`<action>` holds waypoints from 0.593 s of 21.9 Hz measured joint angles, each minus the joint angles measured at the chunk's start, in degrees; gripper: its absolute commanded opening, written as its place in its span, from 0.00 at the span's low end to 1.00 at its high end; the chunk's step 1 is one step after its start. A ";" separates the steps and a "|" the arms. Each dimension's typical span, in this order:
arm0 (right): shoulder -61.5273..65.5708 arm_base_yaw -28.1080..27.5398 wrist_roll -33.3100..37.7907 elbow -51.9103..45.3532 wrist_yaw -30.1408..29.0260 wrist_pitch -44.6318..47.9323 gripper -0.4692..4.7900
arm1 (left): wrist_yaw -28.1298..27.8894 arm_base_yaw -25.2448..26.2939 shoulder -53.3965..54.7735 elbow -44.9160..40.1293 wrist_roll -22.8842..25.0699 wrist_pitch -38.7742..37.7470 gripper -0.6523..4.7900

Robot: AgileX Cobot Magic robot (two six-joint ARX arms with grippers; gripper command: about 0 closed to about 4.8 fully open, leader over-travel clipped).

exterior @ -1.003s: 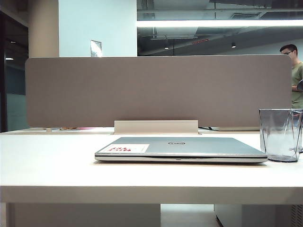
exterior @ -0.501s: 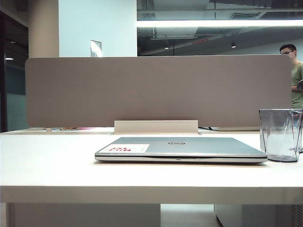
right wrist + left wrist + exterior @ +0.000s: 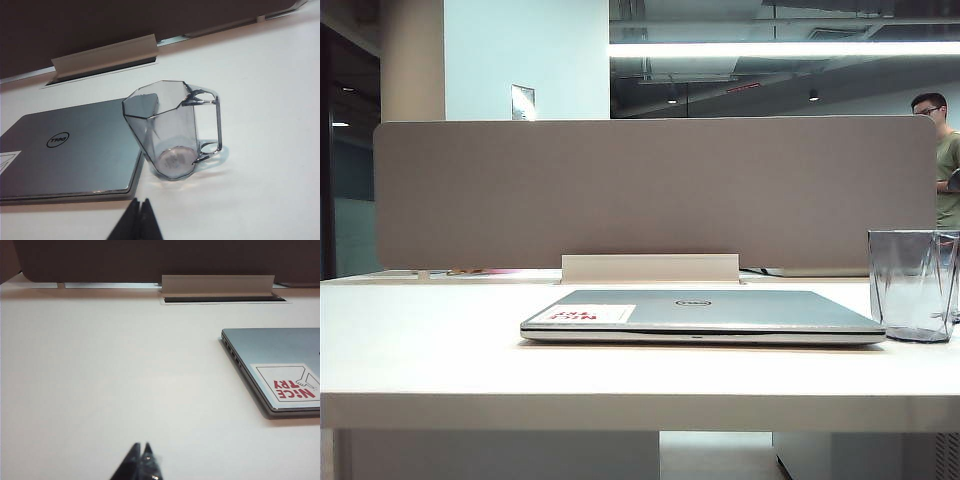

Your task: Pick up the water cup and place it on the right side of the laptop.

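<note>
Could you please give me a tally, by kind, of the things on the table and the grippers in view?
Laptops: 1, the closed silver laptop.
Cups: 1, the clear water cup, upright to the right of the laptop.
Grippers: 2, the left gripper and the right gripper, both shut and empty, seen only in their wrist views.
Total: 4.

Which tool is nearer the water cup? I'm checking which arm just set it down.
Right. The right tool, shut, sits just in front of the water cup; the left tool, shut, is off to the left of the laptop.
</note>
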 measured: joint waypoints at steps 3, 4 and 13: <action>0.00 2.38 -0.83 -0.90 5.46 0.57 0.07 | 0.00 0.00 -0.02 0.00 0.00 -0.07 0.11; 0.00 2.45 -1.95 -0.92 5.75 0.22 0.07 | 0.00 0.00 0.00 0.00 0.00 -0.26 0.11; 0.02 2.43 -6.27 -0.92 7.26 -1.16 0.07 | 0.00 0.00 0.00 0.00 0.07 -1.16 0.11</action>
